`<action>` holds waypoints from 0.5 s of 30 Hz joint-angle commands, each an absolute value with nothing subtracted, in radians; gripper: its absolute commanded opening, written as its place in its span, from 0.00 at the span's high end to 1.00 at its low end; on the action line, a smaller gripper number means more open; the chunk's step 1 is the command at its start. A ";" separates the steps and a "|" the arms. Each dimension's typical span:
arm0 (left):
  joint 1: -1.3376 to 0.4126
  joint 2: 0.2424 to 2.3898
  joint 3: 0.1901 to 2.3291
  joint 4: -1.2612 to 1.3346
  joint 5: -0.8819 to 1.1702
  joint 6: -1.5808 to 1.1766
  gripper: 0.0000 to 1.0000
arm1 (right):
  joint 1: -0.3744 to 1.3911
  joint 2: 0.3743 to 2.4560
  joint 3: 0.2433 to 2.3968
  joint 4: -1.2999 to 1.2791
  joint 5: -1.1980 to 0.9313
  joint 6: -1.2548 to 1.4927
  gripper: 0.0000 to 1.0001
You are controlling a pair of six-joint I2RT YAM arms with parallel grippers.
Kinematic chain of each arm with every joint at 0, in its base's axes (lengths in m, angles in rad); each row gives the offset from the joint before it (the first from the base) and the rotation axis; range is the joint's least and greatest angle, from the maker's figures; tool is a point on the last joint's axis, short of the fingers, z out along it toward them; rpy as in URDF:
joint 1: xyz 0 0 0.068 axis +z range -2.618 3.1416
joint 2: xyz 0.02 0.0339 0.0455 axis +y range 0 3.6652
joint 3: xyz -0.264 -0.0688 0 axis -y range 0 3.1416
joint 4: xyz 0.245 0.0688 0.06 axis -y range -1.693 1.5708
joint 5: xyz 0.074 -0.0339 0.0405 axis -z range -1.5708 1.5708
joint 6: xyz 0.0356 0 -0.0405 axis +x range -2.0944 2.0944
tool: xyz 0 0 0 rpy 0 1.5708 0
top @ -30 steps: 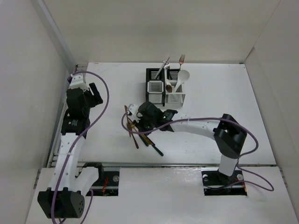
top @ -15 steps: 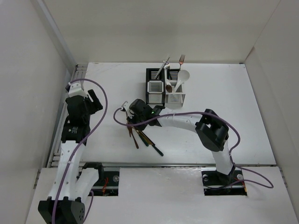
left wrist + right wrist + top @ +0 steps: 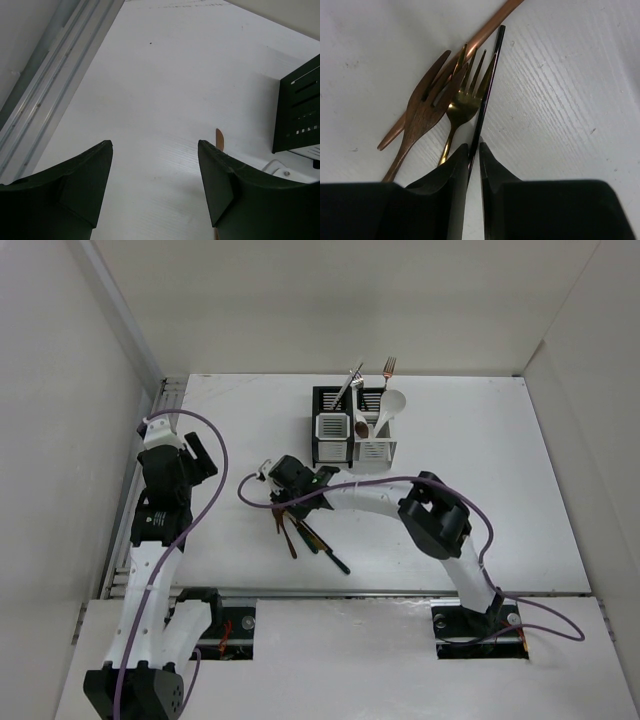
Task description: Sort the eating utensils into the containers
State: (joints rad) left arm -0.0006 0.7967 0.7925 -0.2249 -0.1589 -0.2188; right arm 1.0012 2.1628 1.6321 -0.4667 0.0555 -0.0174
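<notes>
two fingers of the right gripper (image 3: pixel 474 150) are pinched almost closed on a thin black chopstick (image 3: pixel 489 75), which crosses the tines of a gold fork (image 3: pixel 462 102) beside a wooden fork (image 3: pixel 425 97) on the table (image 3: pixel 560 75). left gripper (image 3: pixel 154 150) gapes wide, holding nothing. caddies (image 3: pixel 350 428) stand near, behind the pile.

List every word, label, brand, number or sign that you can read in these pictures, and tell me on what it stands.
None: no readable text in any view.
The caddies show plain slotted walls, no label.
The wooden fork, gold fork and black chopstick in the right wrist view bear no stamp.
</notes>
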 commanded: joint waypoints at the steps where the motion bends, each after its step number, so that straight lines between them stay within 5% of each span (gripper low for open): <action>1: 0.014 0.779 0.785 -0.195 -0.169 -0.227 0.34 | 1.003 2.198 1.687 -0.485 0.104 -0.005 0.80; 15: 0.014 0.779 0.785 -0.195 -0.169 -0.227 0.34 | 0.928 2.100 1.451 -0.494 0.219 0.029 0.92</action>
